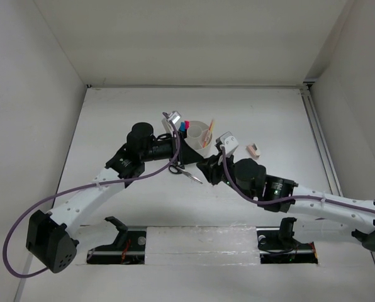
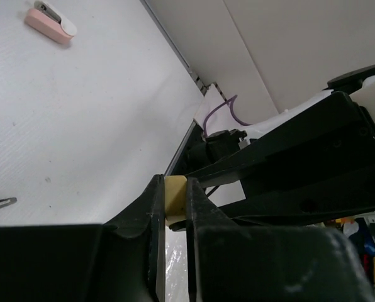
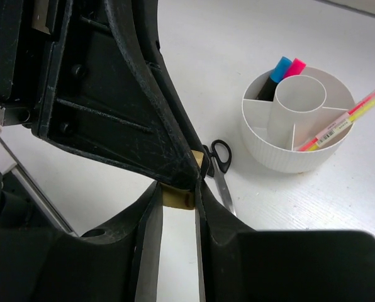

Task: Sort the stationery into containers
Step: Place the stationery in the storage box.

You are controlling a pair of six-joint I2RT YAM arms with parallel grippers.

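- Handover in hand, by the look of it: left gripper [image 2: 174, 211] pinched narrow on the tan eraser [image 2: 175, 194], right gripper [image 3: 178, 207] clamping the same eraser.
- White tub [image 1: 207, 128] at twelve o'clock of them.
- Next, probably: right lets go, left carries it to a compartment.

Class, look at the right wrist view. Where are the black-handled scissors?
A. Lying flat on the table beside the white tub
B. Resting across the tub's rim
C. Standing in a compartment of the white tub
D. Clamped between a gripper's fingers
A: the black-handled scissors lie flat on the table, beside the white tub and outside it.
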